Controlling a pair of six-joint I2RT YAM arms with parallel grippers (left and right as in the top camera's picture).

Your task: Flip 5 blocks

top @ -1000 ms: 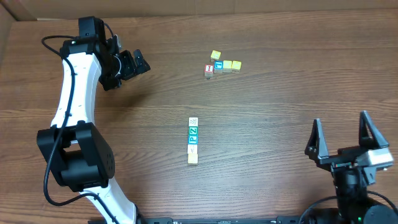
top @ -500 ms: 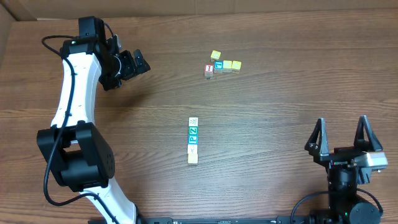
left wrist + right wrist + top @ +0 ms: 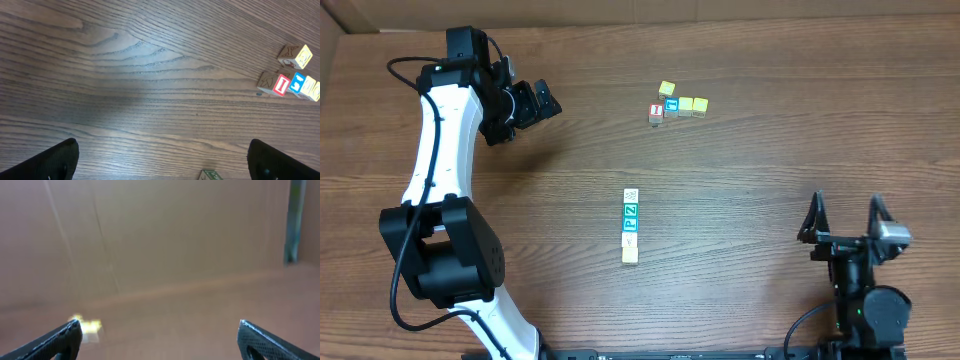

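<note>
Five small blocks lie in a short column at mid table: a whitish one (image 3: 631,195), a teal-green one (image 3: 631,210), a blue one (image 3: 631,224), another whitish one (image 3: 631,240) and a pale cream one (image 3: 630,256). My left gripper (image 3: 533,105) hovers open at the far left, well away from them; in its wrist view the left gripper (image 3: 162,162) is empty, and a green-edged block corner (image 3: 212,175) and the cubes at the back show. Open and empty, my right gripper (image 3: 846,205) stands at the near right. The right wrist view is blurred, its right gripper (image 3: 160,340) wide apart.
A separate cluster sits at the back: a red-faced cube (image 3: 656,111), a blue-faced cube (image 3: 671,103) and three yellow cubes (image 3: 686,104). The left wrist view shows this cluster (image 3: 287,82) at its right edge. A cardboard wall runs along the table's far side.
The right arm has swung, carrying its open gripper a little left and back, and it now looks narrower from above. The left arm and all blocks have stayed put.
</note>
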